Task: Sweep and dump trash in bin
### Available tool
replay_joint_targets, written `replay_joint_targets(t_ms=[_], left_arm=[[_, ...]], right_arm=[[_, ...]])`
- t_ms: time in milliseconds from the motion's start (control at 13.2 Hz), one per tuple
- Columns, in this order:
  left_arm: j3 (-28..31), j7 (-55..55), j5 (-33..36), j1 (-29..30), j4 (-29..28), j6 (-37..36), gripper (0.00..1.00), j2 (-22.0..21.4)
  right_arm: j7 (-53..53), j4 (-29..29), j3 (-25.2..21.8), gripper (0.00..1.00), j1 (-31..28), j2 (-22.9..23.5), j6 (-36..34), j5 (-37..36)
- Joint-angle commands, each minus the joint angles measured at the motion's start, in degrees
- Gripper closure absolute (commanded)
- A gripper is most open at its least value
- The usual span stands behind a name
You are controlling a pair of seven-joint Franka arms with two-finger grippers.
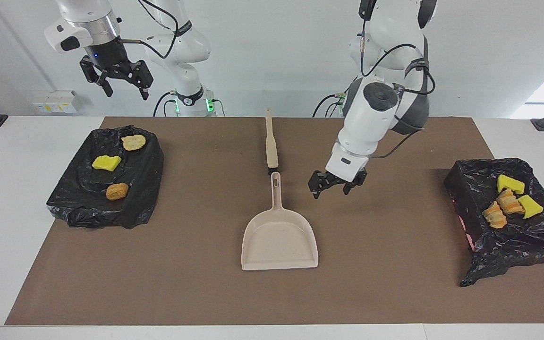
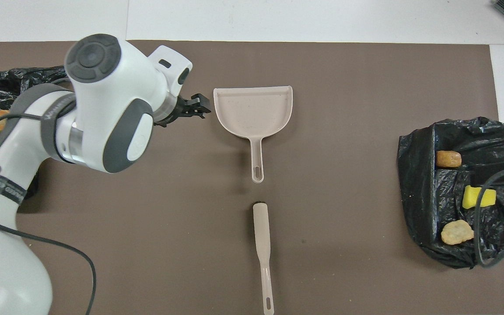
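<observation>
The beige dustpan (image 1: pixel 279 241) lies flat on the brown mat, its handle pointing at the robots; it also shows in the overhead view (image 2: pixel 252 109). My left gripper (image 1: pixel 337 186) is open and empty, well above the mat beside the dustpan's handle, toward the left arm's end (image 2: pixel 196 109). My right gripper (image 1: pixel 121 84) is open and waits high over the black-lined bin (image 1: pixel 83 208). The trash lies in the bins: a yellow sponge piece (image 1: pixel 106 163) and tan chunks (image 1: pixel 117 191) in that one, yellow and orange pieces (image 1: pixel 508 203) in the other bin (image 1: pixel 503 245). I see no trash on the mat.
A beige brush (image 1: pixel 270 141) lies on the mat nearer to the robots than the dustpan, in line with its handle (image 2: pixel 261 236). The two bins sit at the two ends of the mat (image 2: pixel 418 175) (image 2: pixel 15 78).
</observation>
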Motion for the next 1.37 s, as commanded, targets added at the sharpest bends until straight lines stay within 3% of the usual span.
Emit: replay_joint_targets(t_ms=[0,304,608,836,1292], left_arm=[[-0.6,10.5,0.4,6.5,-0.9,-4.3,0.00,-2.8],[-0.6,24.8,0.5,14.4,-0.9,-10.1,0.00,-6.7],[0.2,32.2,6.4,16.5,-1.2,-18.7,0.00,-13.6],[0.2,33.3,6.7,18.2,-1.6,-23.4,0.00,-19.1],[0.2,34.5,6.7,18.8,-3.2,-24.3,0.00,-20.3]], right_arm=[[-2.0,0.2,0.3,0.00,-0.8,-0.5,-1.1,0.1],[-2.0,0.2,0.3,0.00,-0.8,-0.5,-1.1,0.1],[-2.0,0.2,0.3,0.00,-0.8,-0.5,-1.1,0.1],[-2.0,0.2,0.3,0.00,-0.8,-0.5,-1.1,0.1],[-2.0,0.2,0.3,0.00,-0.8,-0.5,-1.1,0.1]])
